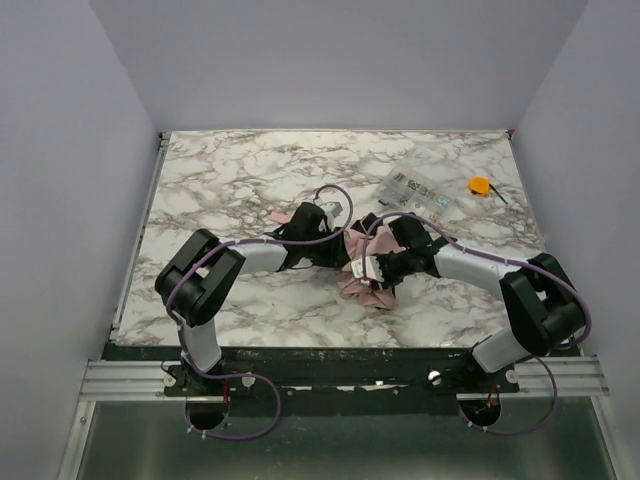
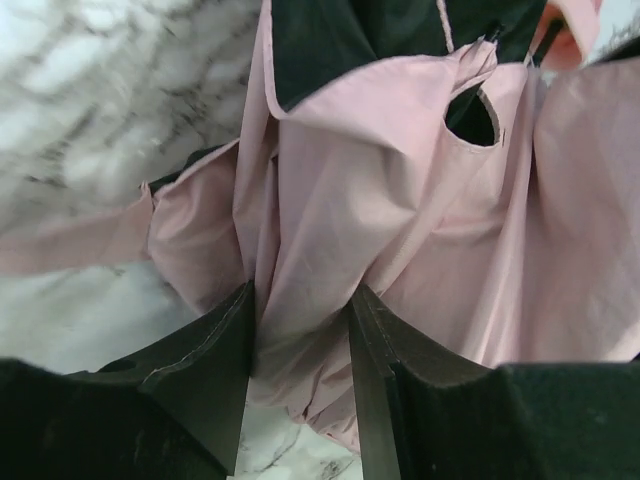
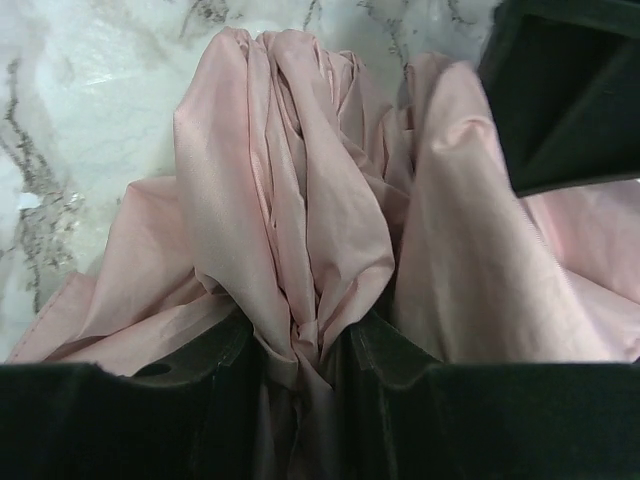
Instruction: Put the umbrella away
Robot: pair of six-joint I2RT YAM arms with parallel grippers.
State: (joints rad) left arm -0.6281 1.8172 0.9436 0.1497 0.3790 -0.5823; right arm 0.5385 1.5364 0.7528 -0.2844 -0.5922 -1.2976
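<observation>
The umbrella (image 1: 362, 281) is a crumpled pale pink fabric bundle at the middle of the marble table (image 1: 230, 170), between my two grippers. My left gripper (image 1: 338, 250) reaches in from the left and has a fold of the fabric (image 2: 330, 200) bunched between its fingers (image 2: 215, 350). A pink strap (image 2: 70, 240) trails off to the left. My right gripper (image 1: 378, 266) comes in from the right and is shut on a tight twist of the fabric (image 3: 290, 200). The shaft and handle are hidden under the cloth.
A clear labelled plastic packet (image 1: 415, 190) lies at the back right, with a small orange object (image 1: 480, 185) beside it. A small pink piece (image 1: 278, 216) lies behind the left wrist. The left gripper's black body (image 3: 570, 90) fills the right wrist view's upper right corner.
</observation>
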